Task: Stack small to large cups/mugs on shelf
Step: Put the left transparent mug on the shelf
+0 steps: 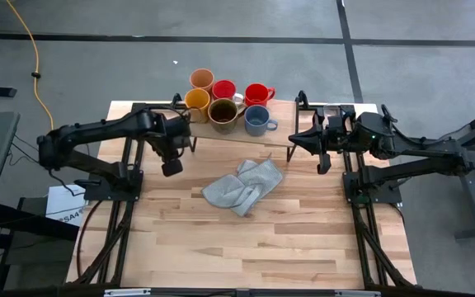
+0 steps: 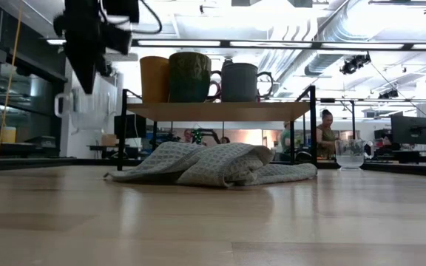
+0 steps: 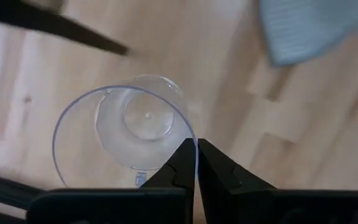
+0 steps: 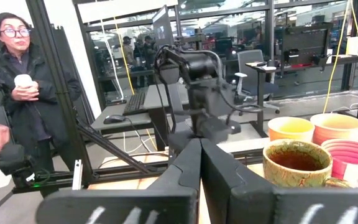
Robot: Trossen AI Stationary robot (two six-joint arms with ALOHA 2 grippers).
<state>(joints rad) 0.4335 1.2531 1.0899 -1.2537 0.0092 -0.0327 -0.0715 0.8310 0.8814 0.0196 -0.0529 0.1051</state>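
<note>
My left pincer (image 3: 196, 144) is clamped on the rim of a clear glass cup (image 3: 123, 130). My fingers are pinched together over the glass wall at the lower middle of the left wrist view. I look straight down into the cup, so it hangs upright with its mouth up and its long axis vertical. In the low view the same cup (image 2: 87, 103) hangs at the upper left, clear of the table (image 2: 213, 222).

From above, my left pincer (image 1: 171, 167) sits left of centre, just below the left end of the shelf (image 1: 275, 136). A crumpled grey cloth (image 1: 242, 186) lies on the table to the lower right of the pincer, well apart from it.

The shelf lies up and to the right of the pincer, and that is the direction the glass has to go. I judge the cup must rise above the board first, then travel across it. The yellow mug (image 1: 196, 101) is the nearest thing on the shelf, with the brown mug (image 1: 223, 111) and the grey-blue mug (image 1: 256, 120) further right in the same row. Behind them are the peach tumbler (image 1: 202, 79) and two red mugs (image 1: 223, 89) (image 1: 258, 93).

My right pincer (image 1: 299, 140) waits at the right end of the shelf with its fingers together, holding nothing. A second glass cup (image 2: 350, 154) stands on the table at the right of the low view, on the right arm's side. The left arm is nearer to the glass in hand.
</note>
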